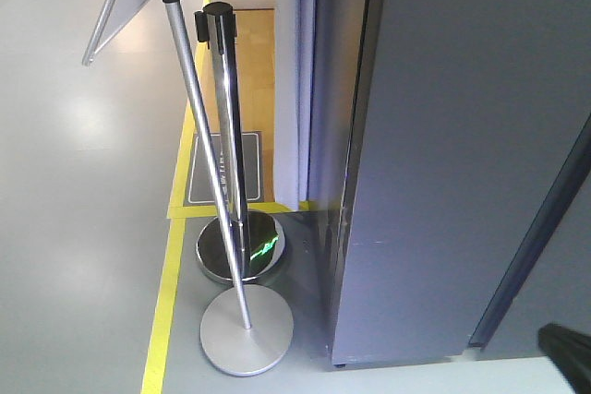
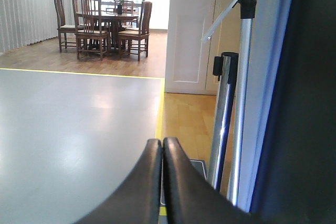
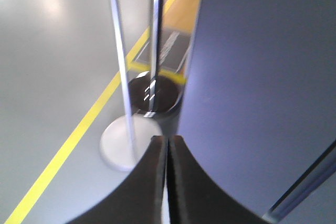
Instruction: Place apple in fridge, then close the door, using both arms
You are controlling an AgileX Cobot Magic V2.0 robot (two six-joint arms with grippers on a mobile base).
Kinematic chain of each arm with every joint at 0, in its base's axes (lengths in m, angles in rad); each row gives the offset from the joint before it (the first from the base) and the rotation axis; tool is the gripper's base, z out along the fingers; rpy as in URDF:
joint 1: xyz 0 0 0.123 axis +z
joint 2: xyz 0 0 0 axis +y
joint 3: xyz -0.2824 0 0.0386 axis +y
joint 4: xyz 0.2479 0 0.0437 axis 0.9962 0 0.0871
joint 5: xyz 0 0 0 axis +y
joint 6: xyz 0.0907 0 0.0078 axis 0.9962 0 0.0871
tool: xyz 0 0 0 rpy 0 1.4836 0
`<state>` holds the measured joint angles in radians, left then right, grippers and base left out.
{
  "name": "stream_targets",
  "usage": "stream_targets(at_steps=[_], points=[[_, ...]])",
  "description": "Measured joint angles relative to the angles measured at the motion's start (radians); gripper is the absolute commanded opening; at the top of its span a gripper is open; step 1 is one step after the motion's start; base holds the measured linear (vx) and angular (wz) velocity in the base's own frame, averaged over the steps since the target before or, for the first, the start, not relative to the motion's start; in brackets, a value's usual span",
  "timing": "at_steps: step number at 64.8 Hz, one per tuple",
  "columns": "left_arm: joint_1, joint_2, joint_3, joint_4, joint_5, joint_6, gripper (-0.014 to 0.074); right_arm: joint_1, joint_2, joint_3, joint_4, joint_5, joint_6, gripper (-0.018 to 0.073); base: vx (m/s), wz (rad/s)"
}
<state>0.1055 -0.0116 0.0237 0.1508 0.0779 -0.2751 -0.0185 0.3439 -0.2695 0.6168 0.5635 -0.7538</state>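
The front view looked down at the fridge [image 1: 462, 154] corner and two floor stands. The right wrist view shared them, closer. The left wrist view faced level, outward.

Dark grey fridge [image 1: 462, 136] door [image 1: 443, 228] seemingly shut.

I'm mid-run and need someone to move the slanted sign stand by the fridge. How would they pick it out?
Start at the tall dark grey fridge; two metal posts stand at its left corner. The sign stand is the thin matte silver pole leaning on a flat pale round base. Its neighbour, the shiny chrome barrier post, stands upright with a black cap.
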Motion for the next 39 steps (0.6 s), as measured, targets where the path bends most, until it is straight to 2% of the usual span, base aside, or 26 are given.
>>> stream_targets(at_steps=[9, 24, 33, 39], points=[[0.000, 0.000, 0.000, 0.000, 0.000, 0.000, -0.0006, 0.020, -0.071, 0.022, -0.145, -0.074, 0.168, -0.0005, 0.00, 0.00], [0.000, 0.000, 0.000, 0.000, 0.000, 0.000, -0.0006, 0.020, -0.235, 0.190, -0.374, -0.117, 0.609, -0.0002, 0.00, 0.00], [0.000, 0.000, 0.000, 0.000, 0.000, 0.000, -0.0005, 0.020, -0.332, 0.258, -0.474, -0.124, 0.754, -0.0002, 0.00, 0.00], [0.000, 0.000, 0.000, 0.000, 0.000, 0.000, -0.0005, 0.020, -0.353, 0.290, -0.525, -0.166, 0.801, -0.0002, 0.00, 0.00]])
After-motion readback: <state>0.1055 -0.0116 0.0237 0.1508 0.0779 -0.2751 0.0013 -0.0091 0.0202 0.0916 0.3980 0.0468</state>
